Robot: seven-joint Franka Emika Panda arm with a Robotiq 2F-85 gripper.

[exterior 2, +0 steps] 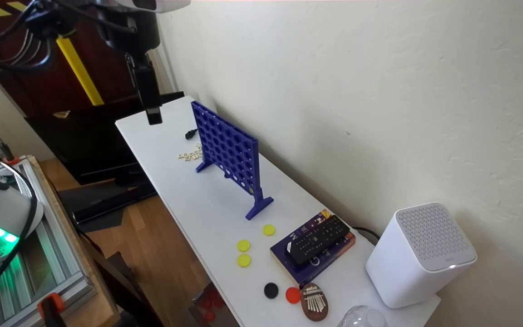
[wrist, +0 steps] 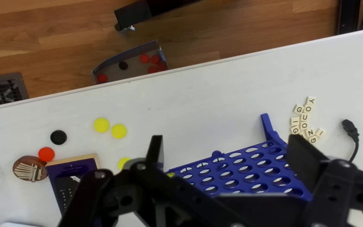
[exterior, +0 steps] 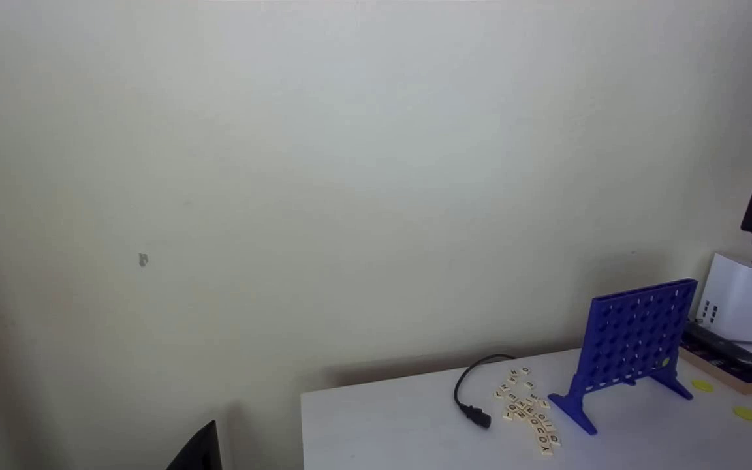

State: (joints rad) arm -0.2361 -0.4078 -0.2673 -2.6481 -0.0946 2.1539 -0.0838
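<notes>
Claw (wrist: 226,144) spread, nearest blue rack (wrist: 257,171) on surface (wrist: 200,104), wrist view, letter tiles (wrist: 304,117) at rack's two o'clock, two yellow discs (wrist: 118,131) at ten

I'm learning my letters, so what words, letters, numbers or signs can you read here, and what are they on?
"Y O U O N G", "G I G" and "I": letter tiles; more tiles are hidden or blurred.
"KA": robot base, cut off by the picture's edge.
"M" and "G": book; the rest is blurred or covered.
Too small or blurred: marks on the black remote and white box.
</notes>
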